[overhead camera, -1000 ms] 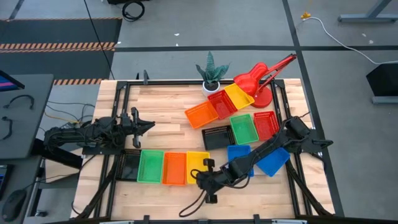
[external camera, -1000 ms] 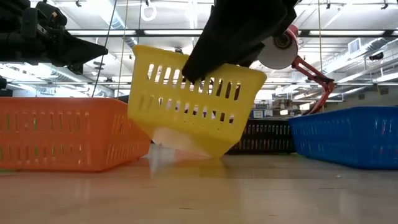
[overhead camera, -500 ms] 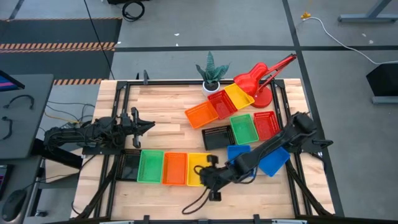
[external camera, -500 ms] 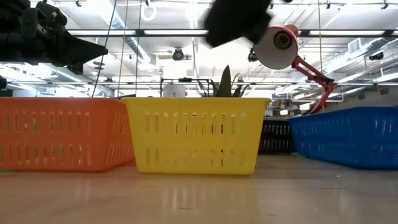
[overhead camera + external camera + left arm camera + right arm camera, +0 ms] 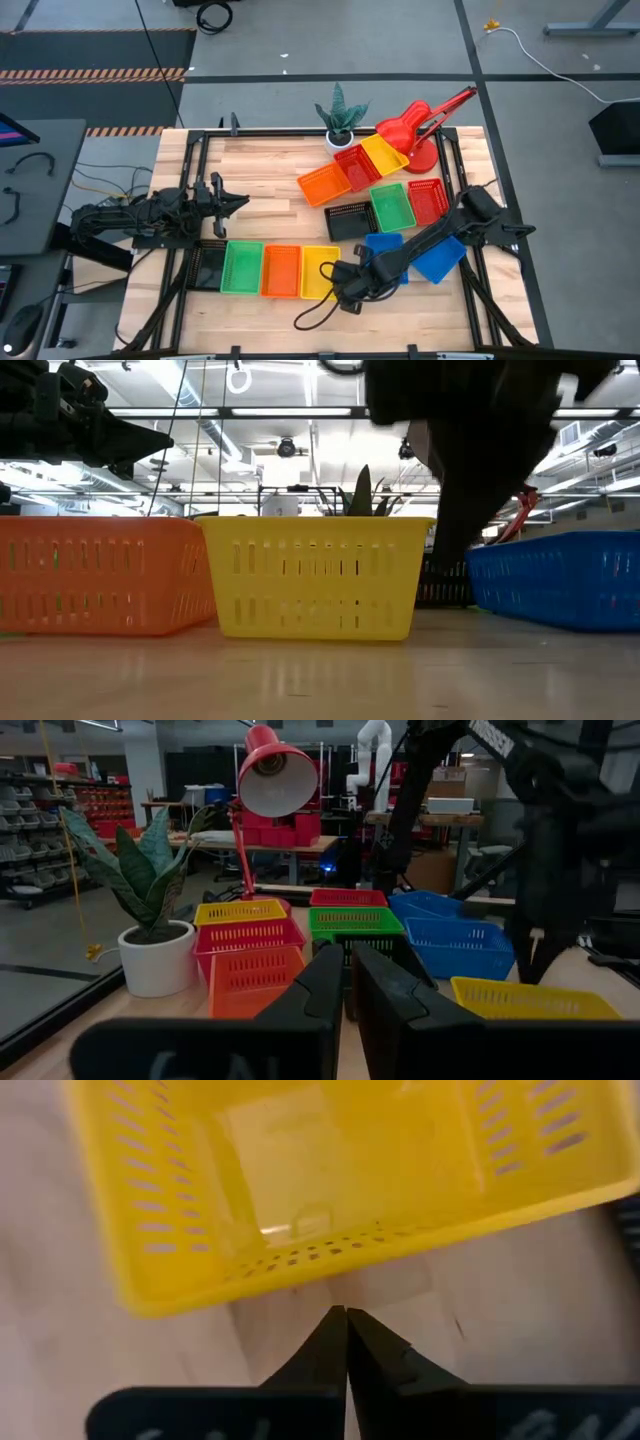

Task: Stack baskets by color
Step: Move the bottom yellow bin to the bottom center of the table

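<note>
A yellow basket (image 5: 319,272) (image 5: 330,1170) stands flat on its bottom at the right end of a near row, after a black basket (image 5: 205,266), a green one (image 5: 242,268) and an orange one (image 5: 281,271). My right gripper (image 5: 345,281) (image 5: 346,1318) is shut and tipped downward over bare table just right of the yellow basket, holding nothing. Two blue baskets (image 5: 440,258) lie under its arm. My left gripper (image 5: 240,203) (image 5: 346,970) waits shut and level at the table's left.
At the far right lie more baskets: orange (image 5: 325,185), red (image 5: 357,165), yellow (image 5: 385,153), green (image 5: 392,207), red (image 5: 428,200) and black (image 5: 350,220). A red lamp (image 5: 415,125) and a potted plant (image 5: 340,120) stand behind them. A black cable (image 5: 318,312) loops near the front edge.
My right gripper held the yellow basket tilted with one lower edge on the table, then let it go. The basket now sits flat beside the orange one. The gripper rose clear, then went toward the table's right edge, tipped downward and sank beside the basket.
</note>
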